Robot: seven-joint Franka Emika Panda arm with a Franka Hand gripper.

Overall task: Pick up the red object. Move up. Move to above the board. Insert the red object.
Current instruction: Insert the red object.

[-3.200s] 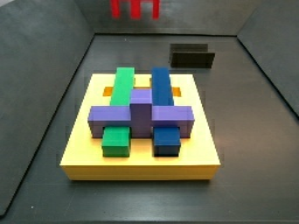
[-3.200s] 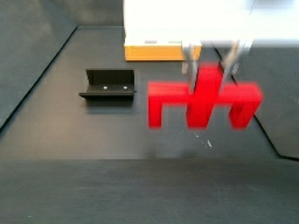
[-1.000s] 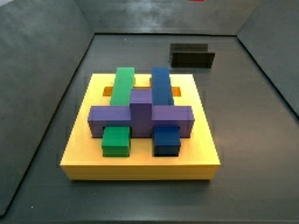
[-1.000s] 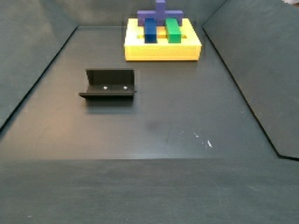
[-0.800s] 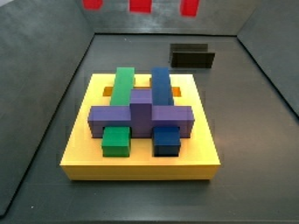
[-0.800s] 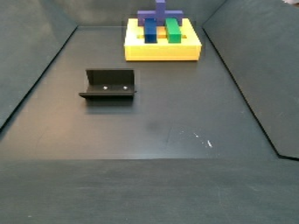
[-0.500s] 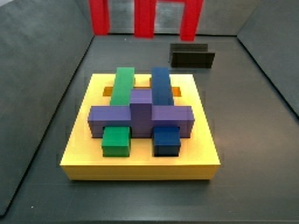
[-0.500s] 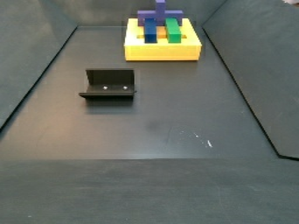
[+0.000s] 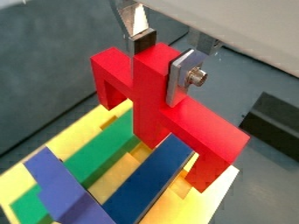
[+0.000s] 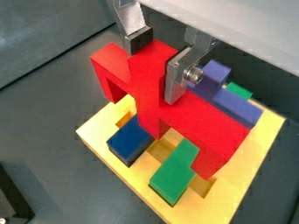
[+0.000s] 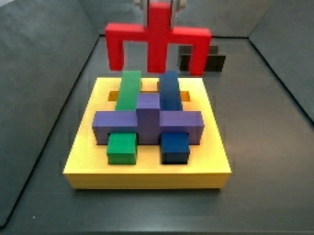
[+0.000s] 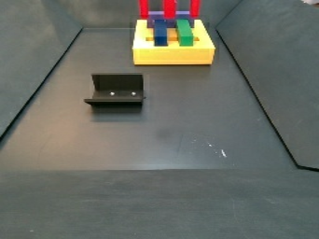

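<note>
My gripper [image 9: 163, 57] is shut on the central post of the red object [image 9: 152, 96], with a silver finger on each side; both wrist views show this [image 10: 162, 57]. In a side view the red object [image 11: 157, 41] hangs legs down over the far end of the board [image 11: 86, 138], above the green bar [image 11: 128, 87] and the blue bar [image 11: 170, 89]. A purple cross block [image 11: 147, 119] sits across both bars. In a side view the red object [image 12: 170, 9] shows at the top edge, over the board [image 12: 173, 56]. I cannot tell whether the legs touch the bars.
The dark fixture [image 12: 115, 91] stands on the grey floor, apart from the board. It also shows behind the red object [image 11: 208, 62] and in a wrist view [image 9: 274, 122]. Grey walls enclose the floor on all sides.
The red object has come down from the top edge of a side view and now hangs fully in view over the board's far end. It now also shows in the other side view.
</note>
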